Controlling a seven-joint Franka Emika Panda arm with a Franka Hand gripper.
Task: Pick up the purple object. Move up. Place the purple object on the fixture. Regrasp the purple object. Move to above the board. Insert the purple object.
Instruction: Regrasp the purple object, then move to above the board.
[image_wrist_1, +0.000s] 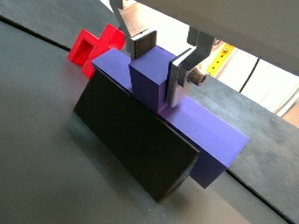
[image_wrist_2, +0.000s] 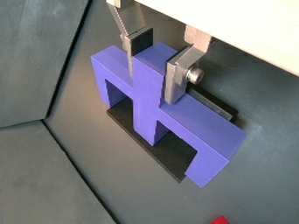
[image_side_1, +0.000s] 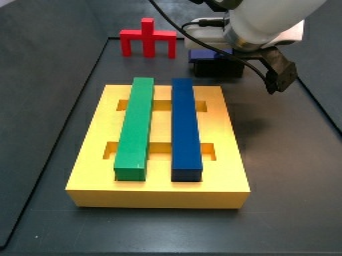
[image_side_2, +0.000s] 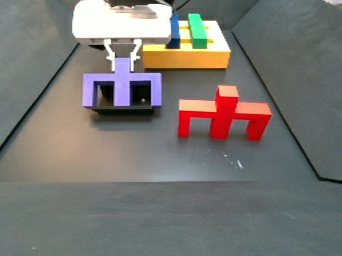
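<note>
The purple object (image_wrist_1: 208, 131) (image_wrist_2: 201, 129) rests on the black fixture (image_wrist_1: 135, 140) (image_wrist_2: 176, 163), with its prongs pointing down. My gripper (image_wrist_1: 160, 79) (image_wrist_2: 152, 83) is shut on the purple object's middle prong, one silver finger pressed against each side of it. In a side view the gripper (image_side_2: 126, 62) comes down at a slant onto the purple object (image_side_2: 107, 88) over the fixture (image_side_2: 127, 111). The yellow board (image_side_1: 160, 185) (image_side_2: 203, 60) lies apart from the fixture. In that side view my arm hides little of the purple object (image_side_1: 205, 56).
A red three-pronged piece (image_side_2: 221, 112) (image_side_1: 150, 38) (image_wrist_1: 93, 44) lies on the dark floor close to the fixture. The board carries a long green bar (image_side_1: 134, 125) and a long blue bar (image_side_1: 186, 125) side by side. Black walls enclose the floor.
</note>
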